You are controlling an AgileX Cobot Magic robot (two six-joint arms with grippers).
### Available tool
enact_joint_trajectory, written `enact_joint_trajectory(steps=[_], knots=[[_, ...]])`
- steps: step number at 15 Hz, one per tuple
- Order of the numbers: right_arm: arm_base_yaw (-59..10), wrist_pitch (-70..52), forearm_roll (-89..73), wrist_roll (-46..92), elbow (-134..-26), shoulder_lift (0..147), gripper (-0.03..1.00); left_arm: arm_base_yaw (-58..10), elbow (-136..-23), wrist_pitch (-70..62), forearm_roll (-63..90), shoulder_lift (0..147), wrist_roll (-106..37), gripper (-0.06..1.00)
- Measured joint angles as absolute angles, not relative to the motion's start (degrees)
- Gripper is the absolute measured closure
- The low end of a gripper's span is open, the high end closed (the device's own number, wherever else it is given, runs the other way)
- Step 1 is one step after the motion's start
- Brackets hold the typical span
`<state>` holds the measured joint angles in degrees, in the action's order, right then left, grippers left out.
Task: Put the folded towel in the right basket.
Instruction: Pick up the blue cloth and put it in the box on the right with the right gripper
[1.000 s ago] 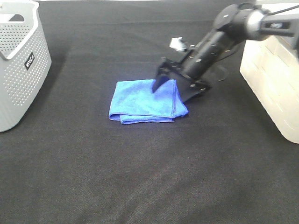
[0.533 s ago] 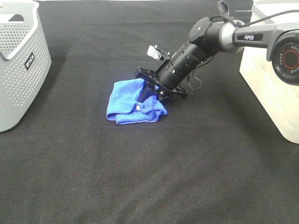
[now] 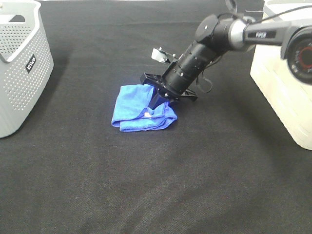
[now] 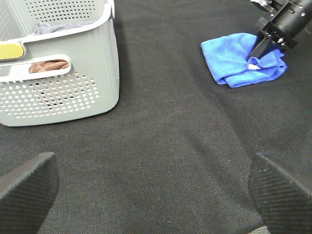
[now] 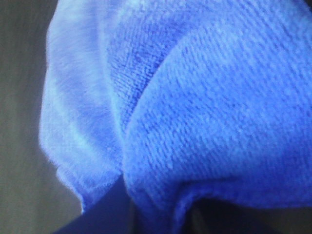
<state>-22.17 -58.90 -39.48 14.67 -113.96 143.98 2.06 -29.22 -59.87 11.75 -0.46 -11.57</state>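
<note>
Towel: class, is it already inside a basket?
No, the towel lies on the black table, outside the grey basket.

1. Towel (image 3: 136,105): bright blue, plain terry; small white tag (image 3: 146,114).
2. Table cover (image 3: 146,185): black, fine weave.
3. Left basket (image 3: 19,83): grey, dotted perforations.
4. Right basket (image 3: 285,92): cream-white.

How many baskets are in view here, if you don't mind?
2: a grey perforated basket at far left, a cream basket at far right; both partly cropped.

All three views share the towel (image 3: 141,109), right wrist closest
</note>
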Motion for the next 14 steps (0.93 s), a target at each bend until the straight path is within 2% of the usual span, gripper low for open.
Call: enact_joint_trajectory(steps=[5, 9, 11, 12, 14], knots=[[-22.2, -68.9, -31.0, 16.5, -113.7, 126.8, 0.78, 2.1, -29.2, -59.9, 11.7, -0.5, -11.6, -0.05], [-18.2, -69.4, -28.6, 16.6, -113.7, 117.8, 0.78, 2.1, -29.2, -59.9, 11.7, -0.5, -11.6, -0.05], [-11.3, -69.5, -28.2, 16.6, -113.7, 112.6, 0.78, 2.1, -29.2, -59.9, 11.7, -0.5, -11.6, -0.05], [-4.5, -69.5, -28.1, 16.6, -113.7, 108.7, 0.78, 2.1, -29.2, -59.9, 11.7, -0.5, -11.6, -0.05], [4.2, -69.6, -28.1, 16.6, -113.7, 104.9, 0.78, 2.1, -29.2, -59.9, 11.7, -0.5, -11.6, -0.05]])
